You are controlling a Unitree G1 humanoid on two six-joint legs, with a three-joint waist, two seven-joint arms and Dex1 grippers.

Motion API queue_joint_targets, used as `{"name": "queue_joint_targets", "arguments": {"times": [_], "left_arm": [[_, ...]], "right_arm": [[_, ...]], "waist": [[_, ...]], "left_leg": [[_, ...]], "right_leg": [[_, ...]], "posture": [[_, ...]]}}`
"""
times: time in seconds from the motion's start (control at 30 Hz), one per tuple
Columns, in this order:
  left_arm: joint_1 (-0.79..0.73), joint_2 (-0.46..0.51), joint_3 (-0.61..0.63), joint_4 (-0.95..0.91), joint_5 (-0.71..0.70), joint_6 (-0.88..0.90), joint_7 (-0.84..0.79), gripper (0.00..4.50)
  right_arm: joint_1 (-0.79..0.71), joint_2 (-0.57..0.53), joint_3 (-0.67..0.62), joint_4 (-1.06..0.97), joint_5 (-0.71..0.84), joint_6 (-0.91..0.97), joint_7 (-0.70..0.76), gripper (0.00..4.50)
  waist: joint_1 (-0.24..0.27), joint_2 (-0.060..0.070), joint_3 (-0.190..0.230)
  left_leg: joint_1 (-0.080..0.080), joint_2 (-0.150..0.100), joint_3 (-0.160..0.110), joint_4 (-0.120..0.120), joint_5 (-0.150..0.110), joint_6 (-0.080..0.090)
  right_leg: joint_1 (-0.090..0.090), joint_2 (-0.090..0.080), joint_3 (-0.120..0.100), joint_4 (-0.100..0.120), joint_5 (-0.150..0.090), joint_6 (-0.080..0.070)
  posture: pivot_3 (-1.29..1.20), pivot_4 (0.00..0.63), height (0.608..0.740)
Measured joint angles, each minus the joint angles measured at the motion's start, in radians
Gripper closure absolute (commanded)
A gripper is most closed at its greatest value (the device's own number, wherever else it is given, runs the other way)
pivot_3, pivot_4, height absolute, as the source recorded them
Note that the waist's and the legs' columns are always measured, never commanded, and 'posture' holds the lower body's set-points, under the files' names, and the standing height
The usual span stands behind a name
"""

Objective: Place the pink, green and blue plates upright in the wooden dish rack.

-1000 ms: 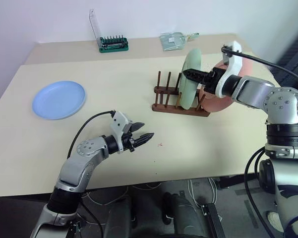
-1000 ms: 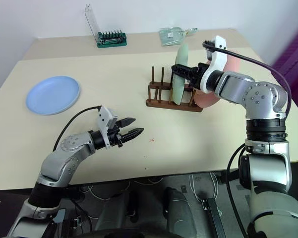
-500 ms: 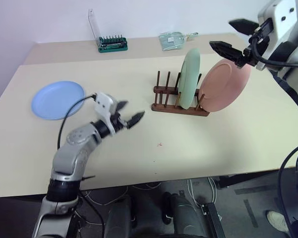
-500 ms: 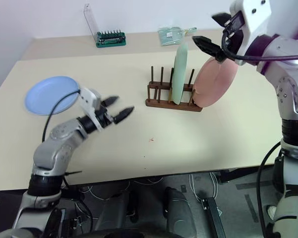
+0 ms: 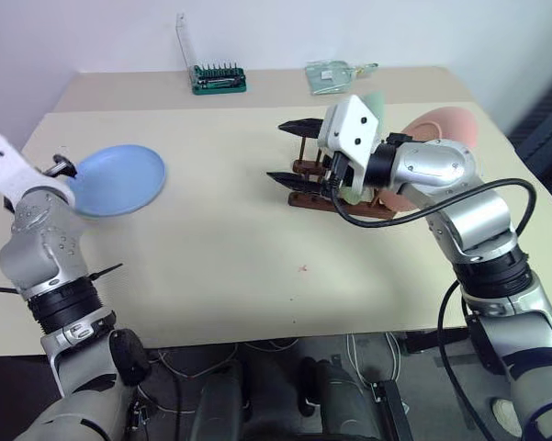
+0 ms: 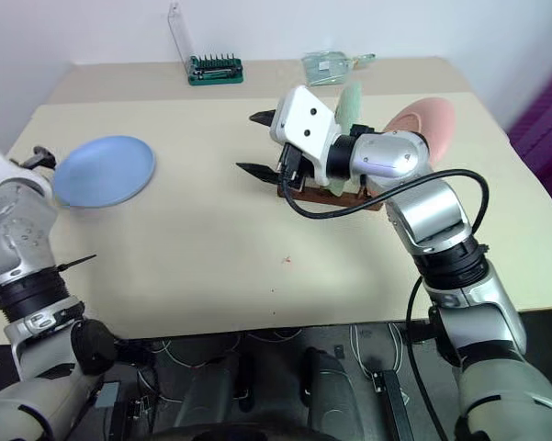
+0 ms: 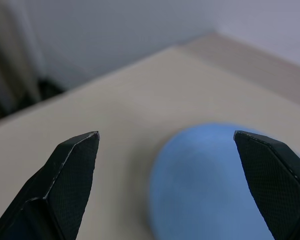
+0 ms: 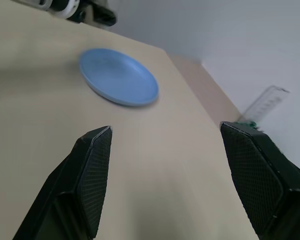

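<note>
With the pale green plate point(image 5: 372, 103) and pink plate point(image 5: 445, 129) already standing in the small dark wooden peg rack point(image 5: 312, 197), we hold both grippers spread and empty, our left gripper point(image 7: 169, 150) facing the round flat blue plate point(image 5: 119, 179) lying near the table's left edge, our right gripper point(image 5: 289, 152) beside the rack.

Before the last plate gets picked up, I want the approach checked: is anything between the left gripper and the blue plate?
Nothing visible. The left gripper, jaws open, faces the blue plate lying flat on the table, with only bare tabletop between them.
</note>
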Motion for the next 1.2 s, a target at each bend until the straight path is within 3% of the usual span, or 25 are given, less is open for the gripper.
{"name": "queue_joint_targets", "arguments": {"times": [0.33, 0.43, 0.63, 0.77, 0.93, 1.03, 1.2], "left_arm": [[-0.043, -0.104, 0.206, 0.083, -0.219, 0.153, 0.042, 0.07], [-0.055, -0.103, 0.226, 0.129, -0.263, 0.135, 0.038, 1.39], [-0.068, -0.112, 0.230, 0.198, -0.302, 0.082, 0.037, 4.48], [-0.073, -0.116, 0.162, 0.196, -0.314, 0.057, 0.006, 4.48], [-0.064, -0.115, -0.038, 0.107, -0.269, -0.034, -0.101, 4.48], [-0.091, -0.129, -0.132, 0.011, -0.269, -0.044, -0.128, 4.50], [-0.167, -0.180, -0.243, -0.109, -0.274, 0.012, -0.077, 4.50]], "right_arm": [[0.049, 0.033, -0.003, 0.015, -0.048, -0.007, 0.011, 0.97], [0.055, 0.041, -0.004, 0.012, -0.055, -0.005, 0.008, 0.97], [0.071, 0.049, -0.005, -0.004, -0.080, 0.003, -0.006, 0.97], [0.080, 0.048, -0.005, -0.004, -0.110, -0.005, -0.010, 0.97], [0.054, 0.064, 0.010, 0.027, -0.195, -0.088, -0.022, 0.97], [-0.002, 0.075, 0.064, 0.110, -0.310, -0.226, -0.040, 0.11], [-0.073, 0.126, 0.161, 0.313, -0.521, -0.476, -0.141, 0.05]], "waist": [[-0.008, -0.001, 0.000], [-0.005, -0.001, 0.000], [-0.005, -0.002, 0.000], [-0.006, -0.002, -0.001], [-0.009, -0.002, 0.000], [-0.010, -0.002, 0.000], [-0.010, -0.002, 0.000]], "left_leg": [[0.002, 0.001, 0.000, -0.001, 0.001, -0.002], [0.002, 0.000, 0.000, 0.000, 0.001, -0.002], [0.002, 0.000, 0.000, 0.000, 0.001, -0.002], [0.001, 0.000, 0.000, 0.000, 0.001, -0.002], [0.001, 0.000, 0.001, 0.000, 0.002, -0.003], [0.001, 0.000, 0.002, 0.000, 0.002, -0.003], [0.001, -0.001, 0.002, -0.001, 0.002, -0.003]], "right_leg": [[0.000, 0.001, 0.000, 0.002, 0.000, 0.000], [0.001, 0.001, 0.000, 0.002, 0.000, 0.000], [0.001, 0.001, -0.001, 0.002, 0.000, -0.001], [0.001, 0.001, -0.001, 0.002, 0.000, -0.001], [0.000, 0.002, -0.001, 0.002, 0.000, -0.001], [0.000, 0.002, -0.001, 0.002, 0.000, -0.001], [0.000, 0.002, 0.000, 0.001, 0.000, -0.001]], "posture": [[0.00, 0.150, 0.730], [0.00, 0.150, 0.730], [0.00, 0.150, 0.730], [0.00, 0.150, 0.730], [0.00, 0.150, 0.730], [0.00, 0.150, 0.730], [0.00, 0.150, 0.730]]}}
